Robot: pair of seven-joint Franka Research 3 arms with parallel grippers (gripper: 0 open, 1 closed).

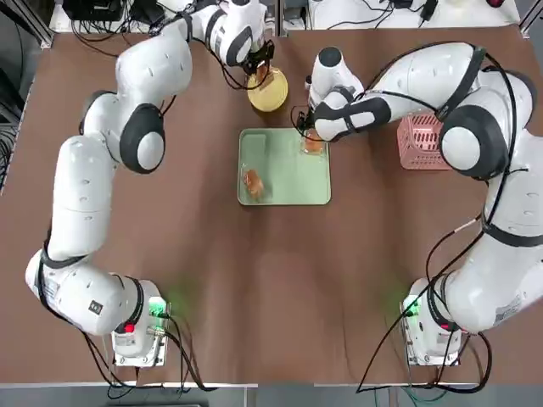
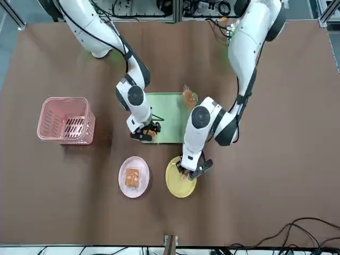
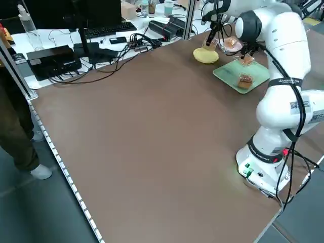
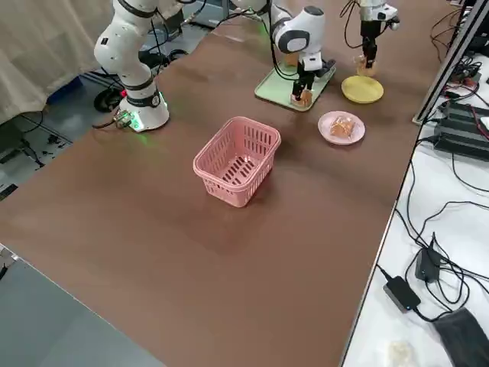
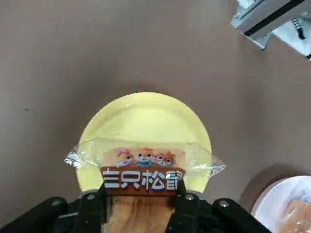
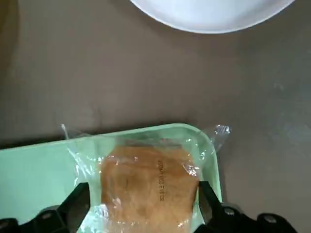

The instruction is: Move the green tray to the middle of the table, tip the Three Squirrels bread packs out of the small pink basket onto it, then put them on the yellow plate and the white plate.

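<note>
My left gripper (image 5: 138, 194) is shut on a Three Squirrels bread pack (image 5: 143, 167), held just above the yellow plate (image 5: 146, 116) at the table's far middle. The green tray (image 1: 288, 174) lies in the middle of the table. At its far right corner my right gripper (image 6: 143, 201) stands open, one finger on each side of a second bread pack (image 6: 148, 182) that lies there. A third pack (image 1: 253, 182) rests on the tray's left part. The white plate (image 2: 133, 177) beside the yellow one carries one pack (image 2: 131, 178). The small pink basket (image 1: 420, 140) stands upright at the right.
Both arms reach over the far half of the table (image 1: 271, 288). Cables and equipment (image 3: 66, 53) lie on the bench beyond its far edge. A person's legs (image 3: 15, 136) show at the robot's left side of the table.
</note>
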